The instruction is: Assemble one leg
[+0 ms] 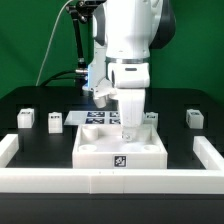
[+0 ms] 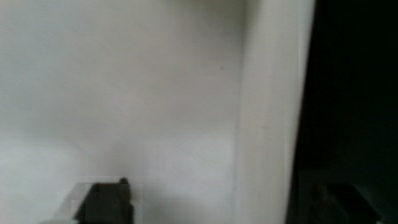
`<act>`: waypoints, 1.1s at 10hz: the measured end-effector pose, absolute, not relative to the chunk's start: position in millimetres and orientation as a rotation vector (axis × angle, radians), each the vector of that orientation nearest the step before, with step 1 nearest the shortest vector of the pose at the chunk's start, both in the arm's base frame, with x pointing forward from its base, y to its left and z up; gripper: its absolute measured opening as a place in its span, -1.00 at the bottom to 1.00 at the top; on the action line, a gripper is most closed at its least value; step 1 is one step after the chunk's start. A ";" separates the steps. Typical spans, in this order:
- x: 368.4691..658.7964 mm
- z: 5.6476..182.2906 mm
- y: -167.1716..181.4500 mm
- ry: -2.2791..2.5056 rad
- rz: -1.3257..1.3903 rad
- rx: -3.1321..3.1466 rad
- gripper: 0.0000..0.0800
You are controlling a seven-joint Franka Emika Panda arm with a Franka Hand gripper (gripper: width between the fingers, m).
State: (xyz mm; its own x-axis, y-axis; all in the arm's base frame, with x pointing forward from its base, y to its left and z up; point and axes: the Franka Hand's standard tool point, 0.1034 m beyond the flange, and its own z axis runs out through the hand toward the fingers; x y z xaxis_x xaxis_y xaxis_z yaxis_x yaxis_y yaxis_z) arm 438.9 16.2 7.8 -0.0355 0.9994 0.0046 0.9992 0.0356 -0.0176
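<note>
Several white legs with marker tags stand apart on the black table: two at the exterior view's left point(image 1: 27, 119) point(image 1: 54, 122), one just right of the gripper point(image 1: 152, 120) and one at the far right point(image 1: 194, 118). My gripper point(image 1: 131, 128) reaches down into the back right part of the large white tray-like piece point(image 1: 100, 152). In the wrist view my gripper point(image 2: 222, 202) has its dark fingertips point(image 2: 107, 203) set wide apart. Only the tray's white surface point(image 2: 143, 90) and a raised white edge point(image 2: 270, 110) lie between them. No leg is held.
The marker board point(image 1: 98, 117) lies behind the tray. A low white fence point(image 1: 110, 182) borders the table at the front and both sides; the tray sits close to its front run. The arm hides the middle of the back.
</note>
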 end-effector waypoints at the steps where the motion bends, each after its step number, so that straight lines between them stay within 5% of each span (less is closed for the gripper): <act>1: 438.8 7.7 15.9 -2.249 0.015 -2.171 -0.03; 3: 438.7 7.7 15.8 -2.248 0.016 -2.171 -0.81; 11: 439.5 8.1 15.4 -2.248 0.013 -2.174 -0.85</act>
